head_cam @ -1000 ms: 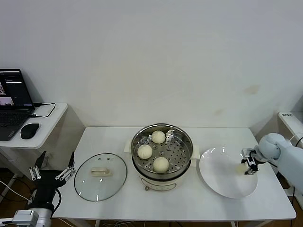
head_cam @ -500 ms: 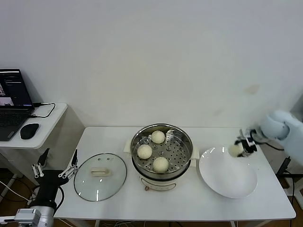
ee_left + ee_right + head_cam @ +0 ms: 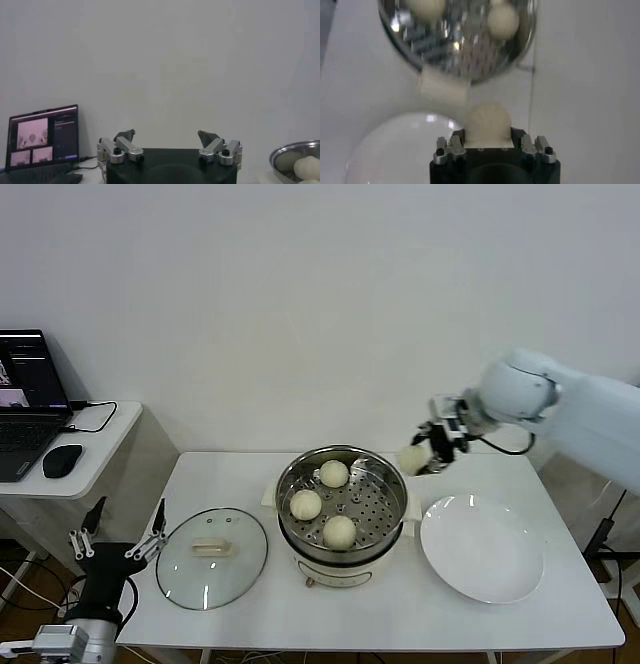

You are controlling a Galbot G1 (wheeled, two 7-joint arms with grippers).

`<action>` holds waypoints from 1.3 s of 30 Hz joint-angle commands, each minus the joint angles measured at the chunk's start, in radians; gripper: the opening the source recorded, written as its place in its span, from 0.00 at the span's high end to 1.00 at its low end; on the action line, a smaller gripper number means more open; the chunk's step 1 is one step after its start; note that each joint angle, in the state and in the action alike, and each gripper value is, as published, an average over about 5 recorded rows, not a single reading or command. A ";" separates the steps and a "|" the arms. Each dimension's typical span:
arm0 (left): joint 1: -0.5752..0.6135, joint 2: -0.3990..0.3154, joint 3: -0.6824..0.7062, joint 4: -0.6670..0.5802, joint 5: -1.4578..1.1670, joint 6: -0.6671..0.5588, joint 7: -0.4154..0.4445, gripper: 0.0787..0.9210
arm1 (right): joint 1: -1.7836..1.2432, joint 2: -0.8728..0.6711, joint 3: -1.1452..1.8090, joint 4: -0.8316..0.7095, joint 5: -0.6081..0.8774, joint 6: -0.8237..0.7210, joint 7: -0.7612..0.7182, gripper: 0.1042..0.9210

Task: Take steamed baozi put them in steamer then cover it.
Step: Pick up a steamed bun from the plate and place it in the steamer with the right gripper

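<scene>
A second ago the right gripper (image 3: 427, 452) sat low over the white plate (image 3: 482, 548) at the right edge of the frame, jaws on the last bun; now it has risen and swung toward the centre, hanging above the tabletop (image 3: 240, 474) just right of the steamer (image 3: 343, 502), jaws pinching that fourth baozi (image 3: 413, 458). The plate it left lies bare at the lower right. Three steamed baozi (image 3: 340, 530) sit as before on the steamer's perforated floor, one at the back, one at the left, one at the front, leaving the right part of the floor free. The cover (image 3: 212, 556) lies flat at the lower left of the tabletop, close beside the steamer, its rim near the front edge. The left gripper (image 3: 118, 545) waits at the lower left off the tabletop's corner, jaws spread wide and holding nothing, shifted only slightly. A side desk with a laptop (image 3: 28, 399) and mouse (image 3: 62, 460) stands at the far left. In the right wrist view the held bun (image 3: 487, 121) sits between the jaw tips, and the steamer's rim (image 3: 460, 35) is cut off by the frame edge.
</scene>
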 commanded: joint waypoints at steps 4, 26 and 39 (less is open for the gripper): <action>0.006 -0.007 -0.027 -0.005 -0.006 -0.002 0.000 0.12 | -0.062 0.268 -0.093 -0.080 0.146 -0.185 0.167 0.42; 0.015 -0.020 -0.025 -0.015 -0.004 -0.002 -0.001 0.12 | -0.211 0.262 -0.052 -0.185 0.040 -0.206 0.166 0.42; 0.010 -0.019 -0.018 -0.017 -0.001 -0.002 -0.002 0.12 | -0.176 0.187 -0.006 -0.091 0.061 -0.204 0.156 0.21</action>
